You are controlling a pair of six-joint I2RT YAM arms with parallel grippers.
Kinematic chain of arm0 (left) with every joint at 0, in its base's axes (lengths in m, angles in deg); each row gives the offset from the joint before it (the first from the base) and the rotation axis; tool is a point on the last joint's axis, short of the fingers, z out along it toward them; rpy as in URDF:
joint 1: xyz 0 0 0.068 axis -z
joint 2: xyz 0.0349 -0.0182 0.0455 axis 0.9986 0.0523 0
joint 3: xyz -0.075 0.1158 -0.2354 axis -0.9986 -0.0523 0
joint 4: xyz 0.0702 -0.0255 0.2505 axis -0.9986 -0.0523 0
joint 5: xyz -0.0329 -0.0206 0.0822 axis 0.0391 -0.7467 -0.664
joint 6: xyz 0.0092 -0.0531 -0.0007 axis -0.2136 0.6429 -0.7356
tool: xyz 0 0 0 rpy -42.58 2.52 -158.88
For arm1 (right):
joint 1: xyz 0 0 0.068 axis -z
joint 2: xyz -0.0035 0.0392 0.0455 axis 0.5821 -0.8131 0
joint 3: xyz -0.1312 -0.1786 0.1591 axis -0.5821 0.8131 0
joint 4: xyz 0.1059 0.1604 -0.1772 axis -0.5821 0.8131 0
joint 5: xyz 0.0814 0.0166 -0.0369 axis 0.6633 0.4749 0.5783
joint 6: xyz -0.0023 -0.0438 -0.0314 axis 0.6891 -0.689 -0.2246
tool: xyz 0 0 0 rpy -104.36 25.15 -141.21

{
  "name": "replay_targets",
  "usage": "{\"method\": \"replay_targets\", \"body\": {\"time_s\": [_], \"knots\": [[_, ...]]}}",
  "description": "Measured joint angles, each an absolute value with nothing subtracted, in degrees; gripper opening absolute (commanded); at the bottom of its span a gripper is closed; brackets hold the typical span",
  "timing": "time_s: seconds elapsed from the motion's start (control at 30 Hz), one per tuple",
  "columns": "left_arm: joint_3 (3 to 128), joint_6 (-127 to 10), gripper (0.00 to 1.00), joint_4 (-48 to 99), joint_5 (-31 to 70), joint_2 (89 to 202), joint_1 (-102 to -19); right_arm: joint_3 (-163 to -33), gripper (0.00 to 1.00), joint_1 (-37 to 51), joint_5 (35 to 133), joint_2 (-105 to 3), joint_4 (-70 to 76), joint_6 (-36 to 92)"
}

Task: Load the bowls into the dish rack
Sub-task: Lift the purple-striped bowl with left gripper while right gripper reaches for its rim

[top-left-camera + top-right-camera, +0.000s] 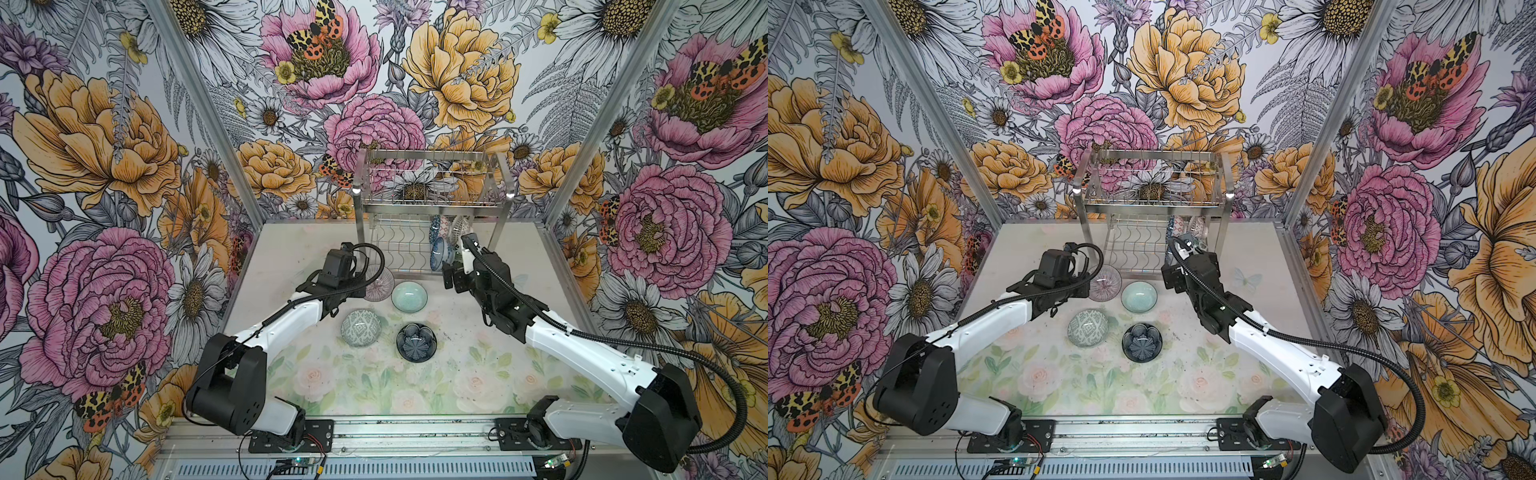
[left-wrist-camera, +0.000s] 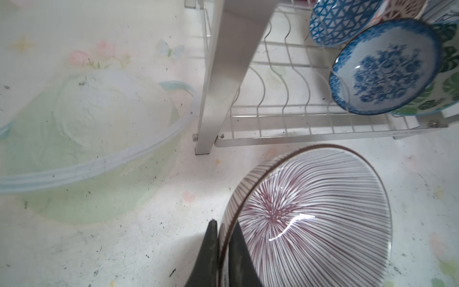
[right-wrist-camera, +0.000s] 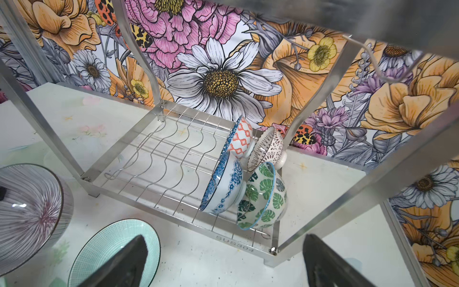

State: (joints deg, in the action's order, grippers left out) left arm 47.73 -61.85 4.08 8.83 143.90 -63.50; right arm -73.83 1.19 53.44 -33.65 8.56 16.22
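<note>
Left gripper [image 2: 223,225] pinched shut on purple bowl [image 2: 310,218] rim, just in front of rack [image 2: 298,139] leg. In both top views its fingers are hidden under the wrist. Left arm stretched toward rack. Right gripper [image 3: 226,238] wide, empty, low before the lower tier. Four bowls [image 3: 223,184] stand at that tier's right end. Front bar reads SUS304.
</note>
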Motion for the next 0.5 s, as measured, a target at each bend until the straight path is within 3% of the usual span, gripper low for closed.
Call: {"method": "replay_targets", "body": {"time_s": [0.5], "knots": [[54.8,-64.6,0.00,4.6,6.5,140.4,-54.9,-81.2,1.00,-2.0,67.5,-34.3,9.7,23.8]]}}
